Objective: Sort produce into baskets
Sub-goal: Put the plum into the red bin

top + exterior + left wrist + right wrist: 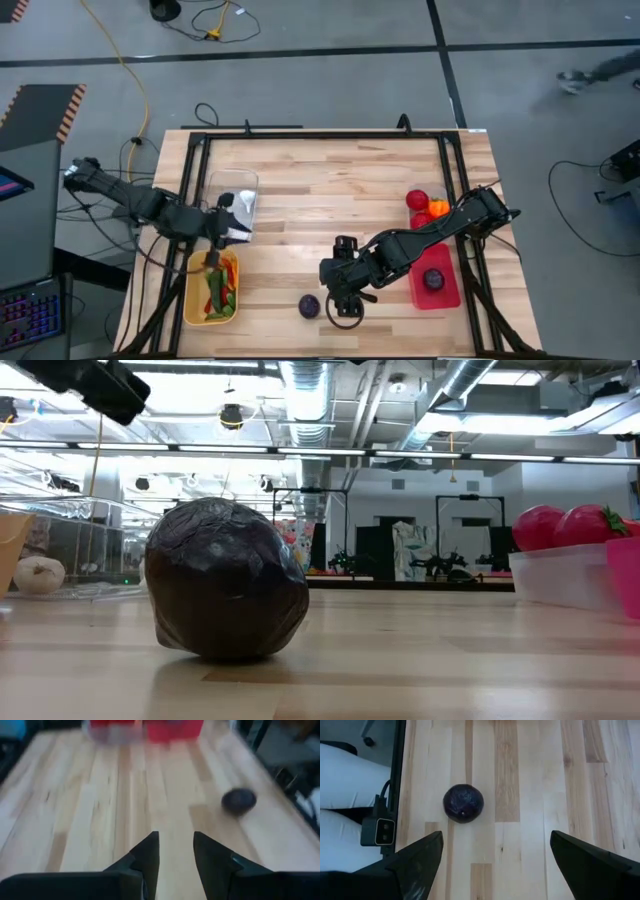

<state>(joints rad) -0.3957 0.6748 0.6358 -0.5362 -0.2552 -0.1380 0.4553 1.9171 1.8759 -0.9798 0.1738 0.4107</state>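
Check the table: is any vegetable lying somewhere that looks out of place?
Yes. One dark purple vegetable lies loose on the bare wooden table, outside every basket, while the other produce already sits in the yellow basket, red basket and clear bins.

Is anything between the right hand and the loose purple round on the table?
Nothing visible. The right hand is open, and only bare wood lies between it and the purple round. The red basket, already holding one purple round, sits behind the arm.

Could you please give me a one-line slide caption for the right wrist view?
Open right gripper poised above the wooden table, a lone dark purple round lying just ahead of its spread fingers.
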